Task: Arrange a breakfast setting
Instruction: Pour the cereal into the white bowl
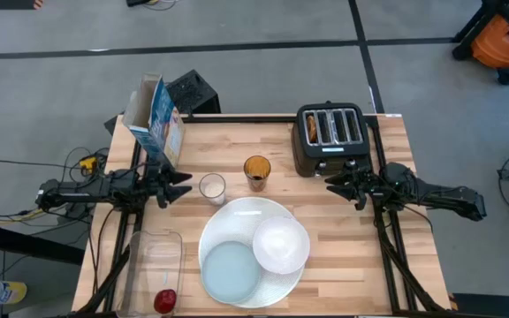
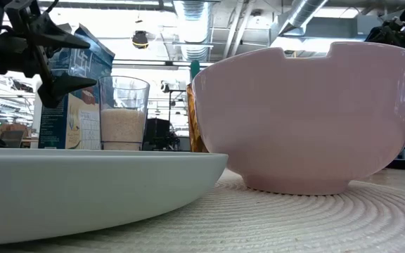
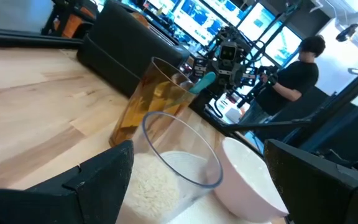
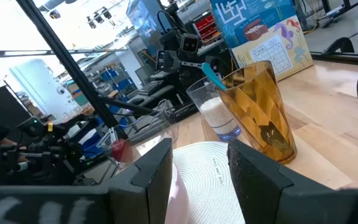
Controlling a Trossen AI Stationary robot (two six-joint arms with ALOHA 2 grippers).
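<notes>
The setting looks barely begun. On the wooden worktop the large white plate lies at the near middle, with the small pale-blue plate stacked on its near-left part and the white bowl resting on its right edge; the bowl appears empty. The blue cereal box stands open at the far left corner. The red apple sits in the near end of the clear plastic tub at the near left. In the black toaster at the far right, something browned, probably the bagel ring, shows in the leftmost slot. An amber glass holds the blue-handled spoon; a clear glass with white contents stands just left of it.

The left hand, fingers spread and holding nothing, hovers beside the clear glass. The right hand, also spread and empty, hangs near the toaster's front. Cereal, bagel, apple and spoon all seem left to place.
</notes>
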